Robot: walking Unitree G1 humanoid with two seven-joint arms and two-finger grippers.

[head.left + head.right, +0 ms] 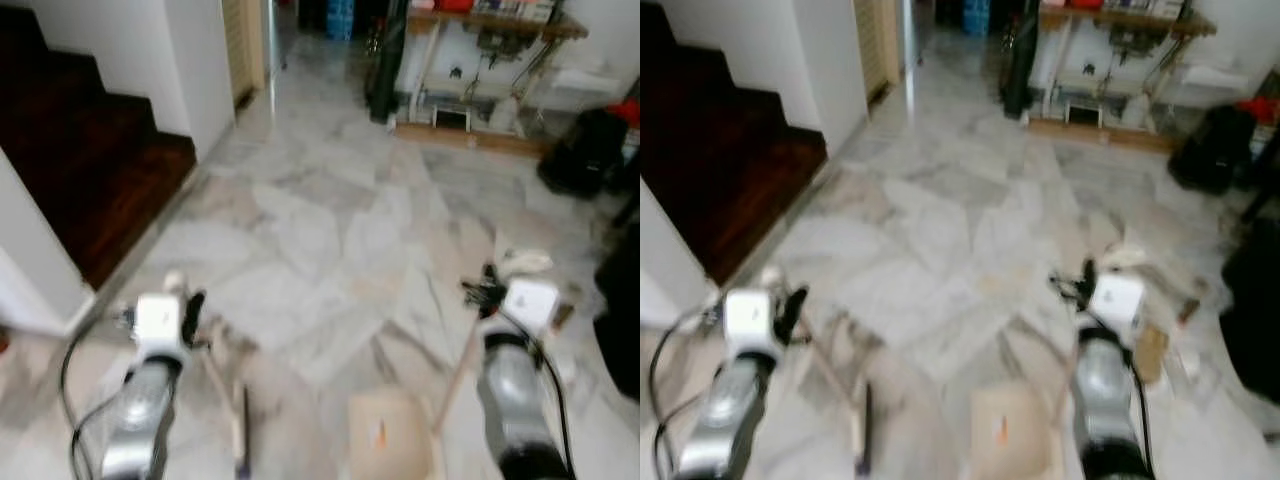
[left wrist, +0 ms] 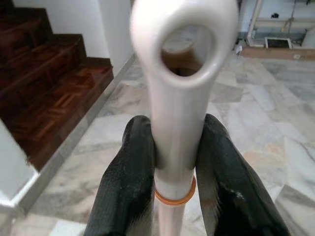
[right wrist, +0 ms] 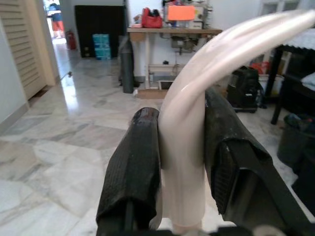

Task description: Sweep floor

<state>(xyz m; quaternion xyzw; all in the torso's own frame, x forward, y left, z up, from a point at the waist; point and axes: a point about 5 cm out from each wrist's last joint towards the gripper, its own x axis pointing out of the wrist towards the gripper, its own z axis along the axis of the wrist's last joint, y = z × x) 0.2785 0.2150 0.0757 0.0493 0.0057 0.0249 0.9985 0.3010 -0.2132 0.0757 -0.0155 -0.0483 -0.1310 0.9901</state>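
Observation:
My left gripper is shut on the top of a white broom handle, which has a hanging hole and an orange ring. In the eye views this gripper is low on the left, and the broomstick slants down from it to the floor. My right gripper is shut on a curved cream dustpan handle. It sits low on the right, and the beige dustpan rests on the pale marble floor between my arms. The eye views are blurred.
Dark wooden stairs rise on the left beside a white wall. A wooden workbench with clutter stands at the back. Black bags and dark furniture line the right side. Small scraps lie by my right arm.

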